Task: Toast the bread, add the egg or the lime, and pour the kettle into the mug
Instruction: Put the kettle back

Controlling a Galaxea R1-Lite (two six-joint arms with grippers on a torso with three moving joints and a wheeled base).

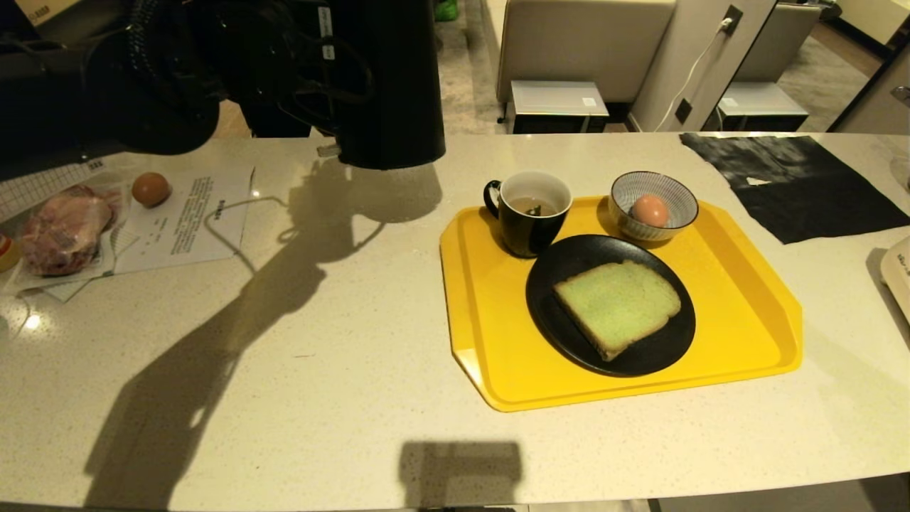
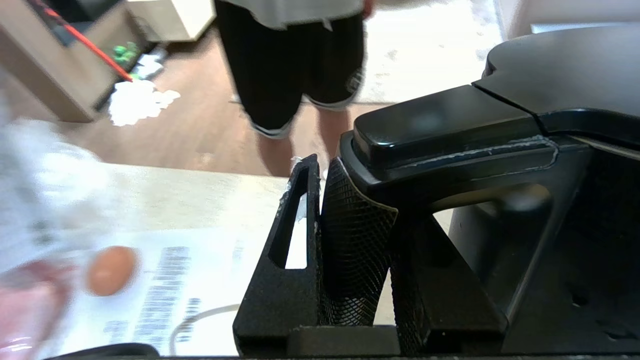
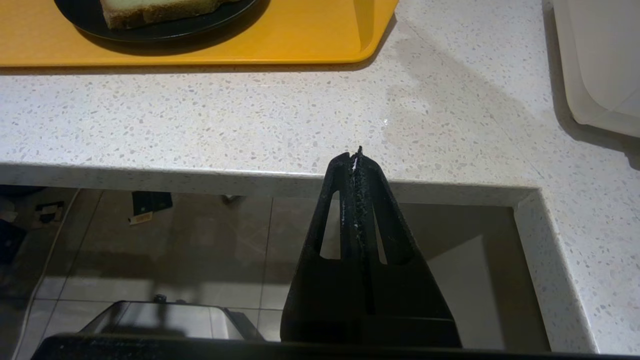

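The tall black kettle (image 1: 387, 78) hangs above the counter's far side, left of the tray. My left gripper (image 2: 360, 200) is shut on its loop handle (image 2: 450, 150), which sits between the meshed pads. The black mug (image 1: 530, 213) stands at the yellow tray's (image 1: 746, 313) back left with liquid inside. Beside it, the egg (image 1: 650, 210) rests in a striped bowl (image 1: 654, 181). The green bread (image 1: 617, 306) lies on a black plate (image 1: 561, 334). My right gripper (image 3: 356, 152) is shut and empty, low by the counter's front edge.
A darker egg (image 1: 151, 189), a printed sheet (image 1: 192, 213) and wrapped meat (image 1: 64, 231) lie at the counter's left. A black cloth (image 1: 796, 185) lies at the back right, and a white appliance (image 1: 897, 274) pokes in at the right edge. A person's legs (image 2: 295, 65) stand beyond the counter.
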